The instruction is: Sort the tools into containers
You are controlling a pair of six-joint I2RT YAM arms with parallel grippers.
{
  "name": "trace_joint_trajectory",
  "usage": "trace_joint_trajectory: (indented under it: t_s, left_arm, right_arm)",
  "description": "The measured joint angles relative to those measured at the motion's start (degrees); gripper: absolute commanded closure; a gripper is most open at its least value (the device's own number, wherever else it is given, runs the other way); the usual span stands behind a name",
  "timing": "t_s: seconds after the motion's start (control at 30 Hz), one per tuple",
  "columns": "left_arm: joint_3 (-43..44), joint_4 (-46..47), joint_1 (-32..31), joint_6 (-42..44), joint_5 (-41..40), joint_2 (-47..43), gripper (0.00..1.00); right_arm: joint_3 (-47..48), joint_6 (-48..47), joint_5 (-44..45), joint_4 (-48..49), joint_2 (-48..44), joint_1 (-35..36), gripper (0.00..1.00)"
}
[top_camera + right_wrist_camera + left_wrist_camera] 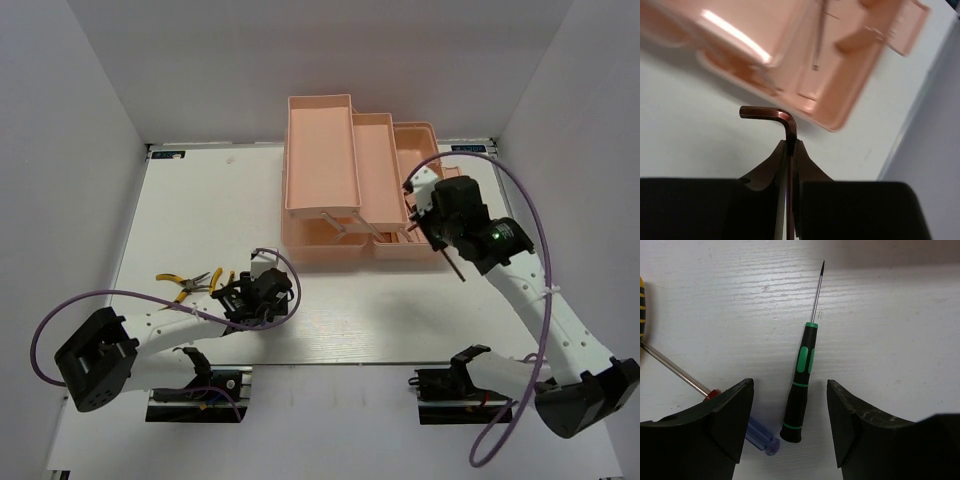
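Left gripper (790,390) spread astride green-handled screwdriver (802,365), tip pointing away from wrist; right gripper (791,148) clamps hex key (762,112), shaft along fingers.

From here I see a white table (420,310) with faint wood grain across the middle of the frame. Plain white panels box it in: left wall (60,130), right wall (590,100), back wall (200,60).
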Motion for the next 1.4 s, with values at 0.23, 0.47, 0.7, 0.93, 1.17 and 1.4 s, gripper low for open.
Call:
trace_joint_trajectory:
  t_s: [0.23, 0.47, 0.7, 0.93, 1.17, 1.4]
  left_arm:
    - [-0.2, 0.7, 0.0, 0.0, 0.3, 0.4, 0.30]
    - [-0.2, 0.6, 0.0, 0.1, 0.5, 0.4, 0.30]
    - [-0.2, 0.6, 0.0, 0.2, 0.4, 0.4, 0.33]
    - [-0.2, 2.0, 0.0, 1.1, 0.4, 4.5, 0.42]
    - [2.4, 4.8, 0.0, 1.3, -0.9, 9.7, 0.78]
    - [5.5, 3.1, -0.4, 4.7, 1.1, 11.6, 1.00]
  right_arm:
    - [7.2, 3.2, 8.7, 5.8, 14.3, -11.6, 1.00]
    - [25.8, 10.4, 0.3, 8.2, 39.3, -17.0, 0.89]
    - [33.1, 15.7, -5.8, 7.9, 49.1, -18.0, 0.38]
    - [17.6, 21.2, -15.4, 12.4, 31.8, -22.4, 0.44]
    - [2.8, 25.1, -29.0, 16.5, 11.3, -26.6, 0.44]
    - [-7.1, 27.3, -36.7, 17.7, 8.1, -28.4, 0.10]
